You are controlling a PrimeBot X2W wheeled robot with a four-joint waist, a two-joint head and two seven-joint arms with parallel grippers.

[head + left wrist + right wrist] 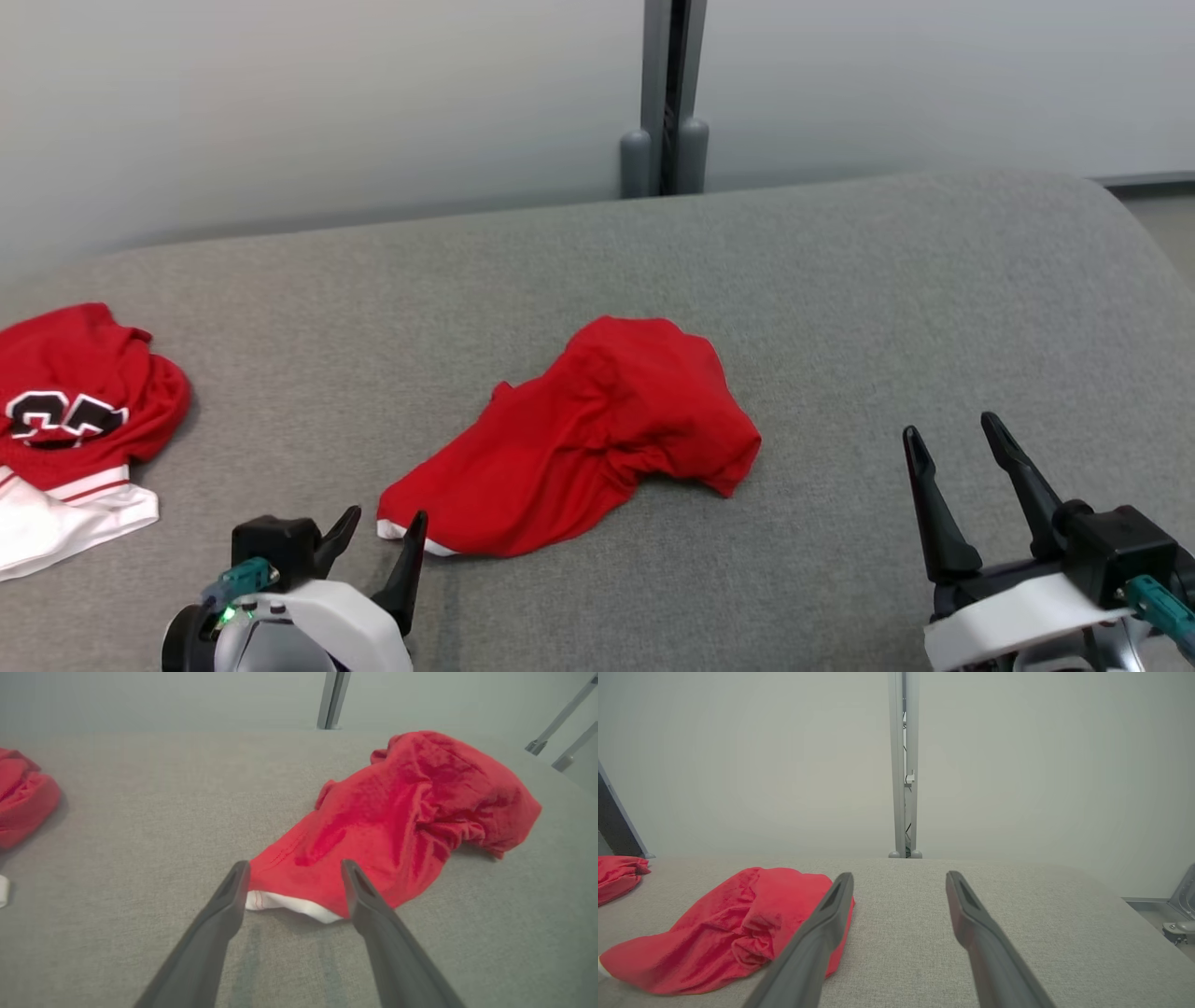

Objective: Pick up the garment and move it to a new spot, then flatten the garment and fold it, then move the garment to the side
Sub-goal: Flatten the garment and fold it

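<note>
Red cloth carries the only writing you have here: on the red-and-white sports jersey (75,401) at the left edge of the head view, large black numerals with a white outline sit across the chest. A fold cuts through them, so you cannot read them with any certainty. Below them the jersey ends in a white band with thin red stripes.

Your task piece, the crumpled red cloth garment (588,439), lies in a loose heap at the centre of the head view on the flat grey woven fabric surface (840,308), well apart from the jersey. Its narrow white hem band (394,530) peeks out at the heap's lower left corner.

Your left gripper (386,515) is at the lower left of the head view with its jaws spread wide and nothing pinched. In the left wrist view its fingertips (295,864) stand to either side of that white hem corner (285,904), the right-hand tip overlapping the red edge; you cannot tell whether it touches the cloth.

Your right gripper (950,425) sits at the lower right of the head view, jaws also wide and empty, above bare grey fabric well to the right of the garment. In the right wrist view (900,875) the heap (724,928) lies at the lower left.

A grey metal post (665,93) rises at the top centre against the pale wall (280,93) behind the surface.
</note>
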